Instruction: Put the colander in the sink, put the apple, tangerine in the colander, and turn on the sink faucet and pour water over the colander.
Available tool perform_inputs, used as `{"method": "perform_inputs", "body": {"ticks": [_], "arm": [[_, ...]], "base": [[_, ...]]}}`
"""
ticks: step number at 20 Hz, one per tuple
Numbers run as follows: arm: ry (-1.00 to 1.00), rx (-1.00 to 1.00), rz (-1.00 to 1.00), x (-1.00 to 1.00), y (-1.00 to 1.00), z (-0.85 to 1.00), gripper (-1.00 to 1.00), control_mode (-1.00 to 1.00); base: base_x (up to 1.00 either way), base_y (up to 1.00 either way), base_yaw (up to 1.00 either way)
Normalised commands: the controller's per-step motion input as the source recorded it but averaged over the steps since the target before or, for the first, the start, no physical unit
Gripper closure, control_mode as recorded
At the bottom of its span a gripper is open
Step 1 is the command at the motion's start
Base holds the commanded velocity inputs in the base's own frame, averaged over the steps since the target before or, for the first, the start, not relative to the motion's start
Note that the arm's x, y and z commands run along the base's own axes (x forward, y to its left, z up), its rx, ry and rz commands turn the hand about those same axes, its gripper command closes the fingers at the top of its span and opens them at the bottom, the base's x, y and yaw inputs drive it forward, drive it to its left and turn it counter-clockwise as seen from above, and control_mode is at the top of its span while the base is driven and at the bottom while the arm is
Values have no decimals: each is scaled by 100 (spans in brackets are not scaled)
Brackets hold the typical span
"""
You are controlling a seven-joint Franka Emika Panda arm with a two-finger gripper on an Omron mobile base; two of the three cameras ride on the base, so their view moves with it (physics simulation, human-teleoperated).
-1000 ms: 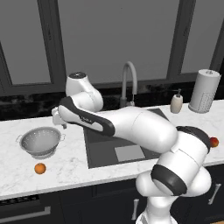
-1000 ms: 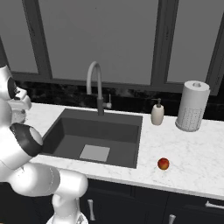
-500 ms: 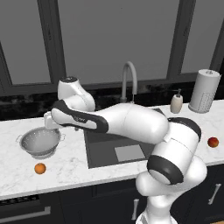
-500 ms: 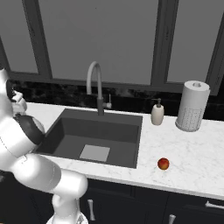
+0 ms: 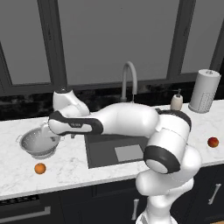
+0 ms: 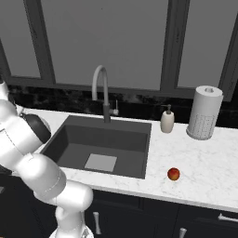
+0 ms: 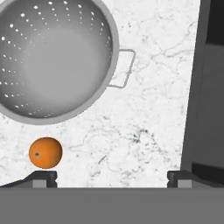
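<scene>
The colander (image 7: 52,57) is a silver perforated bowl standing upright on the marble counter, left of the sink (image 5: 105,153); its side handle (image 7: 124,68) points toward the sink. My gripper (image 7: 113,179) hovers open above the counter between the colander and the sink edge (image 7: 203,87), holding nothing. The tangerine (image 7: 45,152) lies on the counter beside the colander, close to one fingertip (image 7: 43,177); the left base view also has the colander (image 5: 38,142) and the tangerine (image 5: 40,168). The apple (image 6: 173,174) rests on the counter right of the sink. Behind the basin rises the faucet (image 6: 103,90).
A soap dispenser (image 6: 167,121) and a white paper-towel cylinder (image 6: 204,111) stand at the back right of the counter. My own arm stretches across the sink's whole width in the left base view. Dark windows back the counter.
The arm has swung left from over the sink's left edge toward the colander. The gripper has stayed open and the fruits and colander have not moved.
</scene>
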Motion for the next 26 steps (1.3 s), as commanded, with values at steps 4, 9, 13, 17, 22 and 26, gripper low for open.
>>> {"method": "perform_inputs", "body": {"ticks": [4,9,13,17,22,26], "arm": [[0,0,-16,1,7,-39,-100,-100],[0,2,-19,3,16,-18,-100,-100],[2,2,-19,15,18,-6,-100,-100],[8,0,-9,23,13,0,-100,-100],[7,0,0,26,7,0,-100,-100],[4,0,0,30,11,-18,-100,-100]], "base": [[0,0,0],[0,0,0],[0,0,0],[0,0,0],[0,0,0],[0,0,0]]}}
